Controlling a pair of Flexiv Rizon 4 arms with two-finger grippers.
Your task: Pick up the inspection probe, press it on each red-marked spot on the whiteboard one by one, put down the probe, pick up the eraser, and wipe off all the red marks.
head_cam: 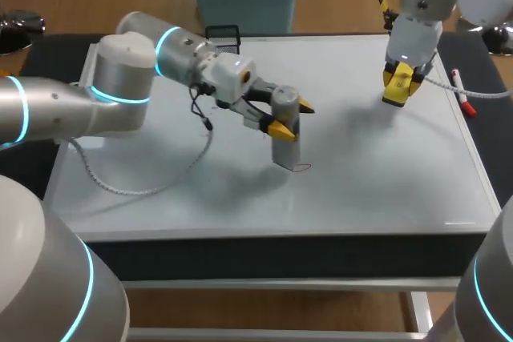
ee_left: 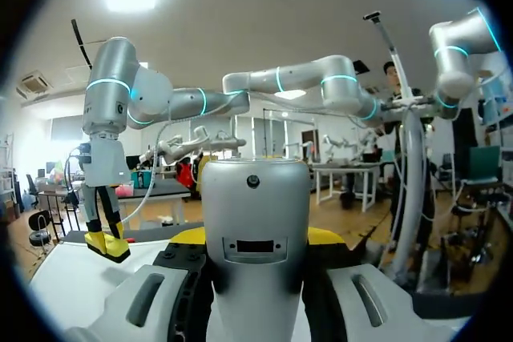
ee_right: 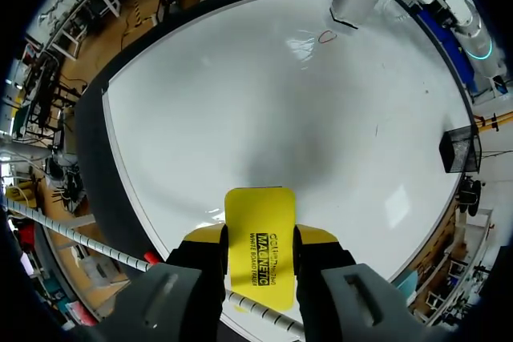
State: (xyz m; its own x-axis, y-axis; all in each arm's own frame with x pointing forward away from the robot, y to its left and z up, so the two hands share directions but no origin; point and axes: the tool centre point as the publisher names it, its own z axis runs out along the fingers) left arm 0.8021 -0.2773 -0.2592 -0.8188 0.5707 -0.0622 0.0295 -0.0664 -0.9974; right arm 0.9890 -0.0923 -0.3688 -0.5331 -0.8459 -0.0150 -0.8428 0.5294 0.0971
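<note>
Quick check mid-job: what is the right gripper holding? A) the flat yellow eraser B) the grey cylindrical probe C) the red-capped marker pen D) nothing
A: the right gripper is shut on the flat yellow eraser above the whiteboard, while the grey cylindrical probe sits in the left gripper.

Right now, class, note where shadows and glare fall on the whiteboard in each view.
Head view: soft shadows lie on the whiteboard beside the probe and under the eraser. Right wrist view: a grey shadow ahead of the eraser, glare beside the red mark.
</note>
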